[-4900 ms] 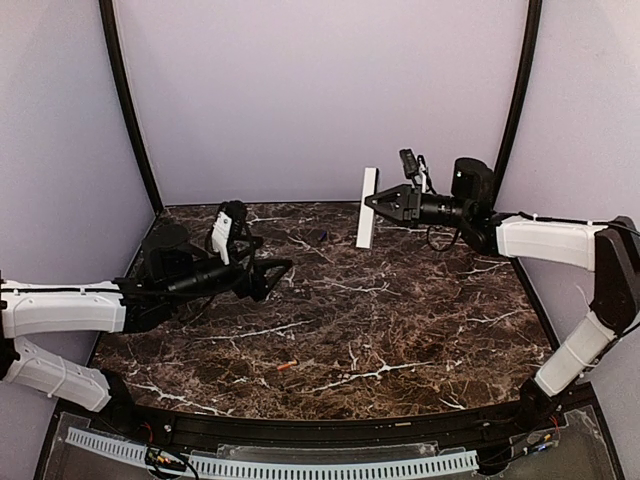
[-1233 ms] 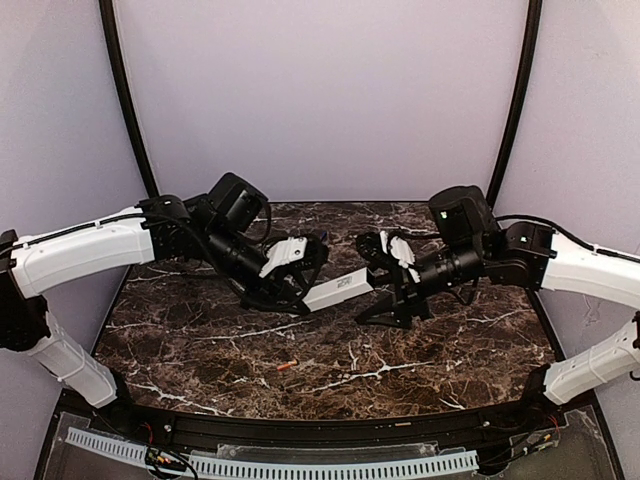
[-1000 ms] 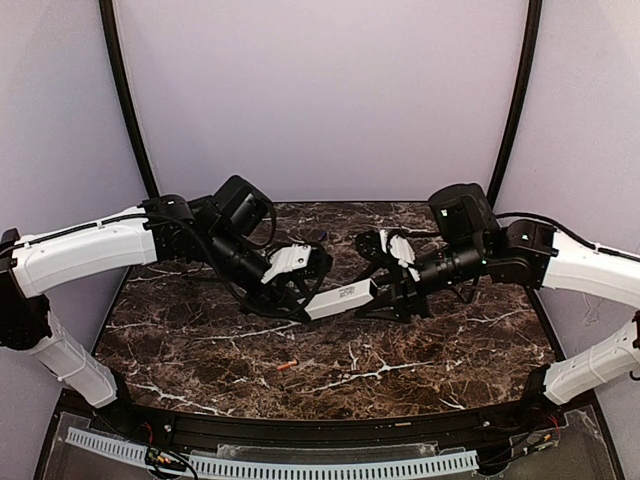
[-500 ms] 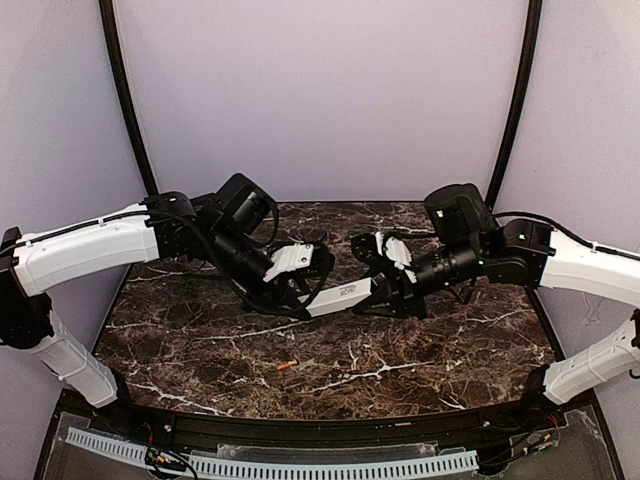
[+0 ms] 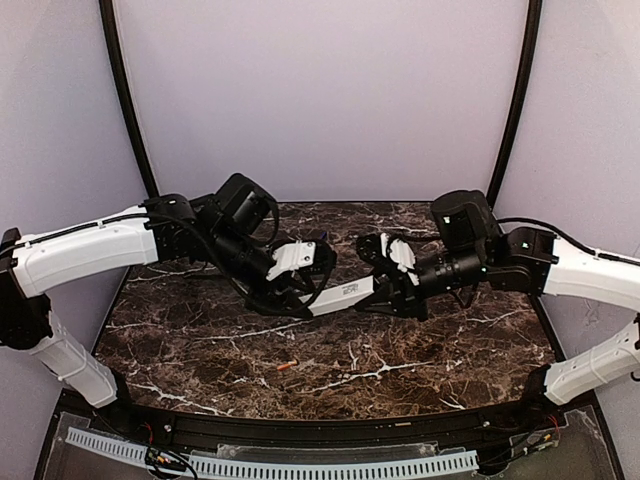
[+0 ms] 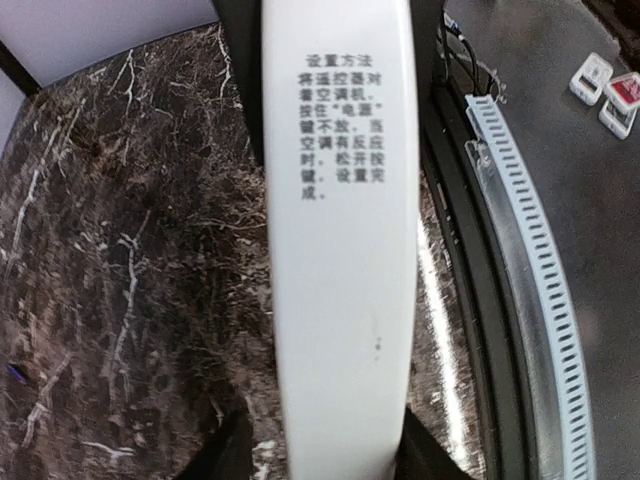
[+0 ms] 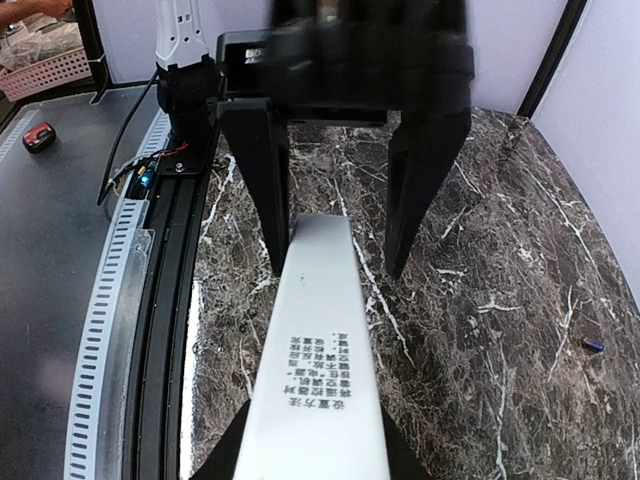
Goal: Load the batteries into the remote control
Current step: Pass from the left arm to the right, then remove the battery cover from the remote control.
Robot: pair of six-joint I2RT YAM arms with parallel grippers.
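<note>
The white remote control (image 5: 342,296) hangs above the middle of the marble table, held level between the two arms, its printed back face up. My right gripper (image 5: 385,290) is shut on one end of it; in the right wrist view its fingers sit tight on both sides of the remote (image 7: 318,400). My left gripper (image 5: 310,285) is open, its black fingers (image 7: 265,180) straddling the remote's other end. In the left wrist view the remote (image 6: 340,250) runs out between them. One orange-red battery (image 5: 287,366) lies on the table near the front. No other battery shows.
A small dark blue object (image 7: 593,345) lies on the marble off to one side and also shows in the left wrist view (image 6: 10,372). A white slotted rail (image 5: 270,465) and black frame edge the table's near side. Purple walls enclose the back and sides.
The right arm has carried the remote from upright at the back down to the table's middle. The left arm has swung in and put its open fingers round the free end.
</note>
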